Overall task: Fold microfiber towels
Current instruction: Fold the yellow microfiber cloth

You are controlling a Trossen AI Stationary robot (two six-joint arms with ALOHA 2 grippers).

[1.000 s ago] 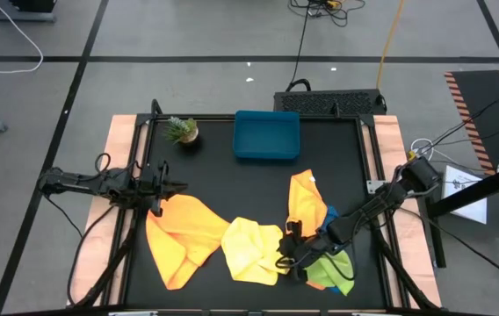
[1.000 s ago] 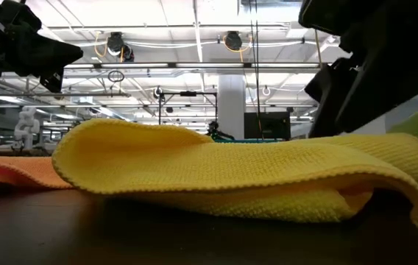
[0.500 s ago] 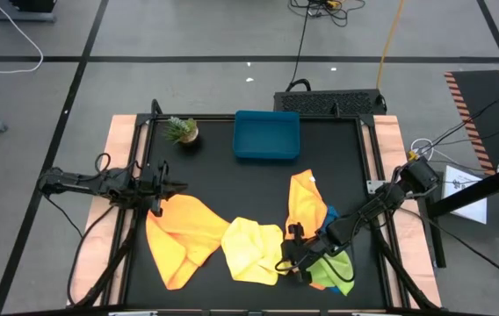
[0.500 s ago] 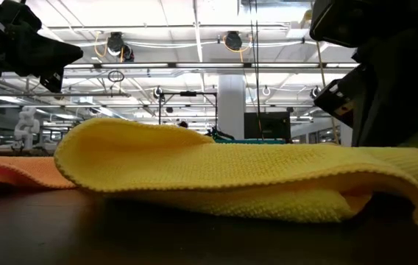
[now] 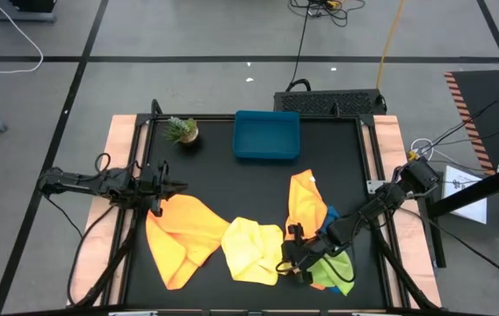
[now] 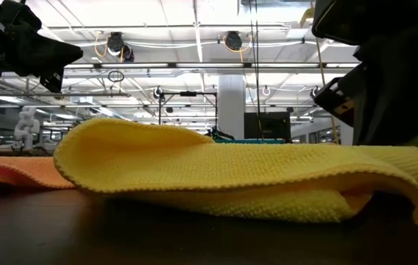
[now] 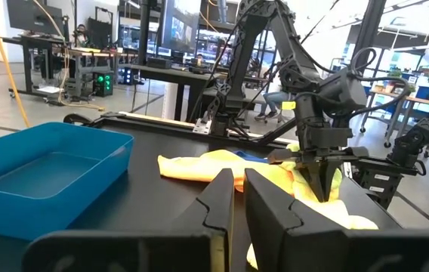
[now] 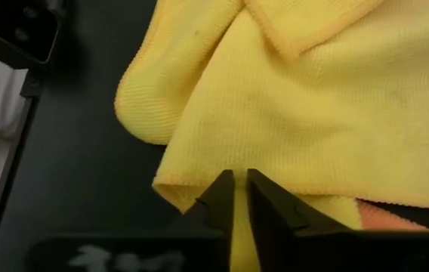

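Black worktop (image 5: 258, 184) on a grey workshop floor. The right wrist view shows the right hand (image 8: 233, 198) clenched on the edge of the rumpled yellow microfiber towel (image 5: 254, 248), lying mid-front between the orange towel (image 5: 182, 235) and the lime green towel (image 5: 337, 268). The left hand (image 7: 236, 198), clenched and empty, hovers at the worktop's left edge.

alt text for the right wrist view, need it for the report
The right gripper has its jaws pinched on the edge of a yellow microfiber towel, which lies crumpled on the dark table and fills most of the picture. A bit of an orange towel shows under the yellow one.
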